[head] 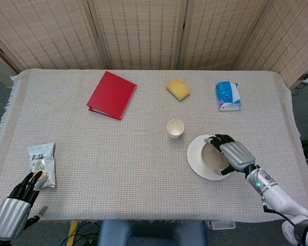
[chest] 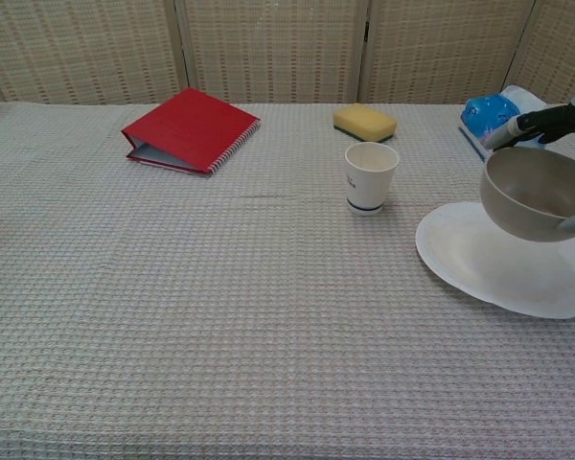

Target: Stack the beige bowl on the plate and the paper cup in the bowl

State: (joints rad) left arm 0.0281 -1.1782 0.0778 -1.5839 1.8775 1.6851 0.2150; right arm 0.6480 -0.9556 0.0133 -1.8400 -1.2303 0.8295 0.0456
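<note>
My right hand (head: 233,154) grips the beige bowl (chest: 535,195) by its rim and holds it in the air just above the white plate (chest: 479,264). In the head view the bowl (head: 212,157) shows over the plate's (head: 195,156) middle, partly covered by the hand. In the chest view only the fingers (chest: 541,122) show at the right edge. The paper cup (head: 175,128) stands upright on the cloth left of the plate, also seen as the cup (chest: 371,176) in the chest view. My left hand (head: 16,211) hangs at the table's near left corner, fingers apart and holding nothing.
A red binder (head: 112,95), a yellow sponge (head: 178,88) and a blue tissue pack (head: 228,96) lie along the far side. A snack packet (head: 41,163) lies near the left front edge, close to my left hand. Wicker screens stand behind the table.
</note>
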